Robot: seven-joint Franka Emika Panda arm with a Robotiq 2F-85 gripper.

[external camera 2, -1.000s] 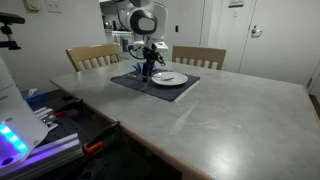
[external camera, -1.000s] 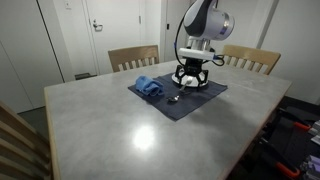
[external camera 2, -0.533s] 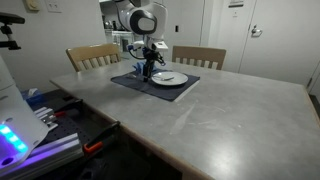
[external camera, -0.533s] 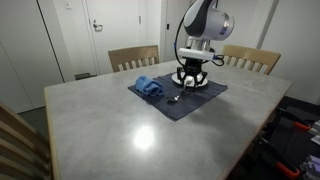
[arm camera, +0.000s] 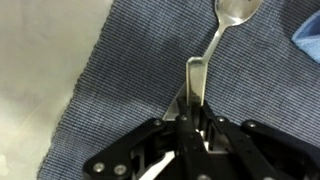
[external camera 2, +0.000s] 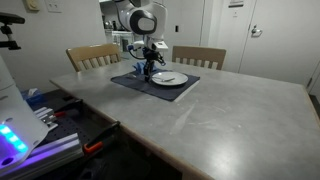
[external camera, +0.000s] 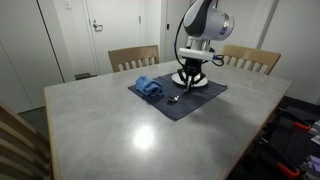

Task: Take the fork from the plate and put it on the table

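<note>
Tool is pinched narrow on the handle end of the fork. The spoon's bowl points away over the grey-blue mat, just beside the plate. A crumpled blue cloth sits at the mat's far side. Bare counter lies open beyond the mat's edges.

We see the arm reaching over the far edge of the table, with its last links turned straight down in both exterior views. The wrist stands vertical above the gripper, which points at the surface and sits low over it. In the wrist view, we find the gripper's two fingers drawn close together. The jaws press from either side on the handle end of the utensil.
</note>
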